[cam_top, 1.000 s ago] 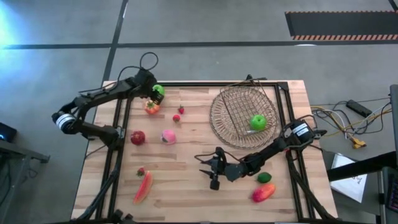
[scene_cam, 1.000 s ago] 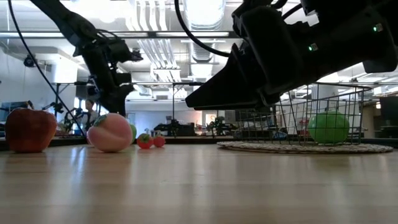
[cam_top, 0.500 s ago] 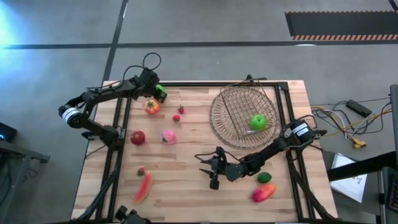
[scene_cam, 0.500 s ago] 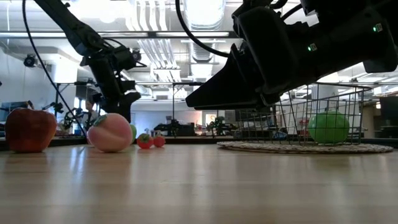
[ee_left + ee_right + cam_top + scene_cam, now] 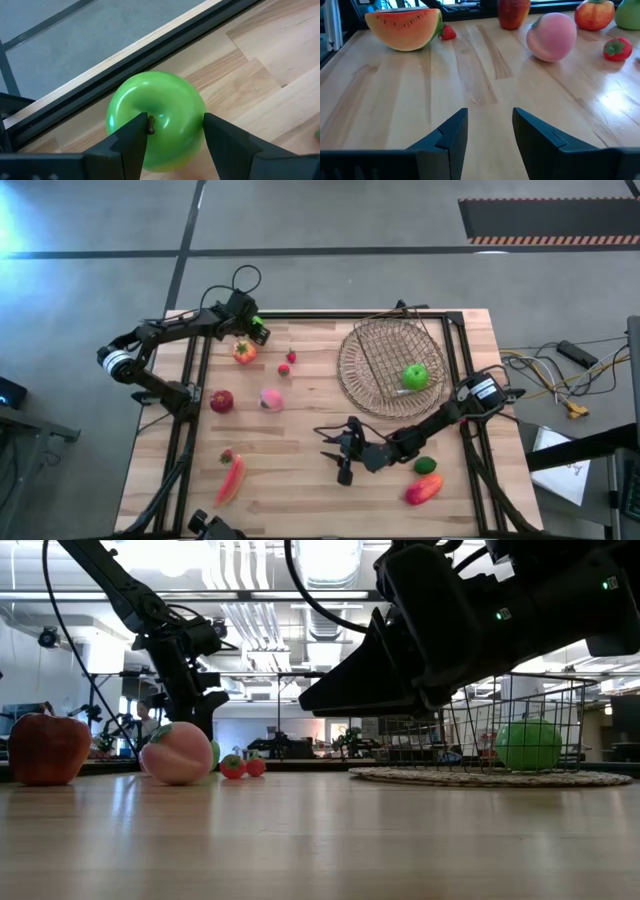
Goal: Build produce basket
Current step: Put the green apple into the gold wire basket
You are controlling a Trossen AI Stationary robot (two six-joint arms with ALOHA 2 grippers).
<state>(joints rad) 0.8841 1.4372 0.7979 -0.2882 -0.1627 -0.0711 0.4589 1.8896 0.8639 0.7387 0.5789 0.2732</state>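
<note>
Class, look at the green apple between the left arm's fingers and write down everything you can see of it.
The green apple is bright, glossy and looks like plastic, round with a dimple holding a short brown stem. It sits between the two dark fingers of the left end effector, which are part open and not gripping it. It is at the table's far left corner, by the black frame rail, near the tomato.

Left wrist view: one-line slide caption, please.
Left gripper part open over a green apple near the table's edge.
</note>
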